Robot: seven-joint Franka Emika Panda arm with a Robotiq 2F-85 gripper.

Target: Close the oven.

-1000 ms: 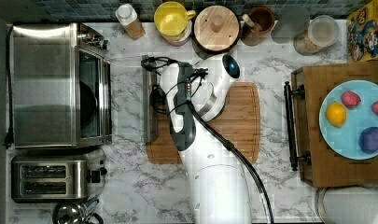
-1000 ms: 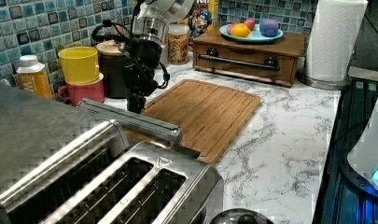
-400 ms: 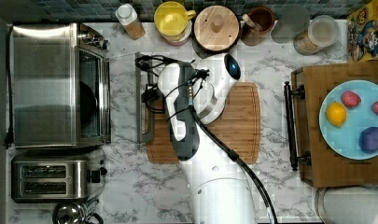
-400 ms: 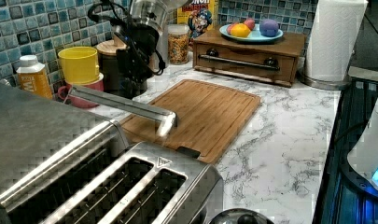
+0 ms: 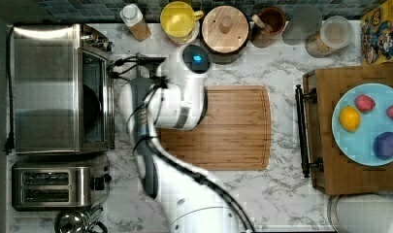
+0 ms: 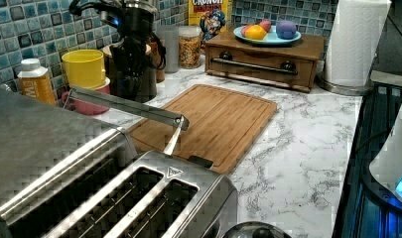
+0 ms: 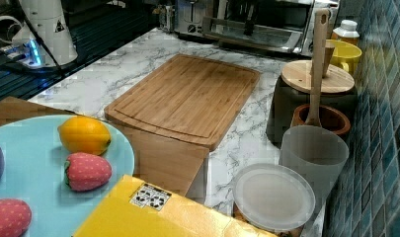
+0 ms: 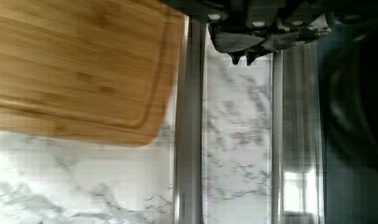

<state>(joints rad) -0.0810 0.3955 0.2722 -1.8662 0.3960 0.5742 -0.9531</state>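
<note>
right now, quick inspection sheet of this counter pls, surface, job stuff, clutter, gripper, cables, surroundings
surface: white marble counter, no spills seen.
job's things: oven at the top view's left; its glass door is part-way open, bar handle raised off the counter.
clutter: cutting board mid-counter; two-slot toaster beside the oven; yellow mug, bottle, wooden-lidded pot along the back; drawer box with plate of fruit; cereal box.
grippers: gripper just above the door, by the handle; finger state unclear.
cables: black cables on the wrist; oven cord.
surroundings: blue tiled wall; paper towel roll.
</note>
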